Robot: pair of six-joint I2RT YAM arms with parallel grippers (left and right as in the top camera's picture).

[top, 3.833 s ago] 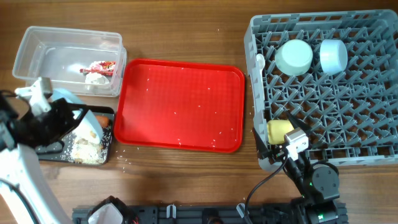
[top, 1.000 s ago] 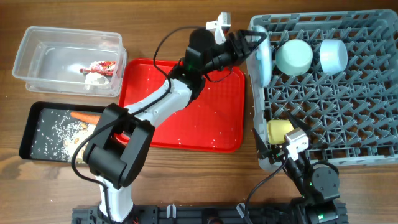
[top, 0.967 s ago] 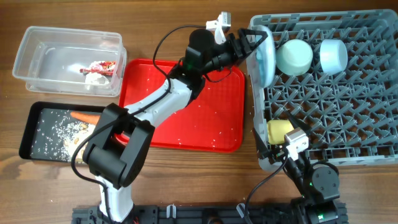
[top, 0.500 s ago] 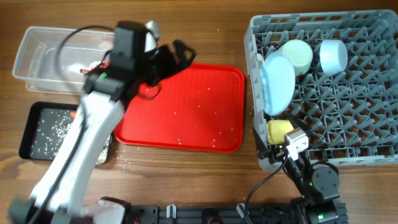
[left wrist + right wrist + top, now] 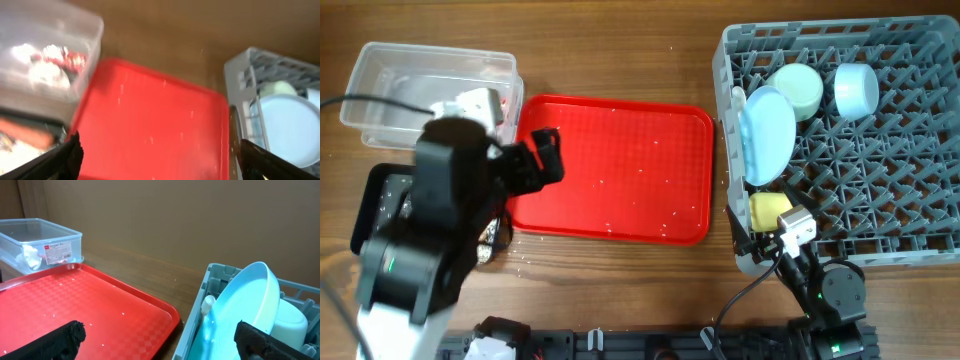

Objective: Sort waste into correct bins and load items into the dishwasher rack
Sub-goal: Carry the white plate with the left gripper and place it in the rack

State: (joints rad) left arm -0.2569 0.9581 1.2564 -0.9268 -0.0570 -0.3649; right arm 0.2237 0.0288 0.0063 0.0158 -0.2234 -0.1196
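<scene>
Along the left edge of the rack (image 5: 820, 30), the plate (image 5: 767, 135) is propped on edge between pegs. It is judged stiff, slick and breakable, best gripped at its upper rim. The left gripper (image 5: 157, 147) and right gripper (image 5: 159, 327) are spread wide, empty.

A wooden bench (image 5: 620, 50) fills the overhead view, mid-brown with fine grain running side to side. Light falls evenly across the bench, with only soft shadows. Along the bench's near edge runs a black metal rail (image 5: 650, 345). Seen from the right wrist, a plain brown backdrop (image 5: 175, 210) rises behind the bench's far edge, matte and unmarked.
</scene>
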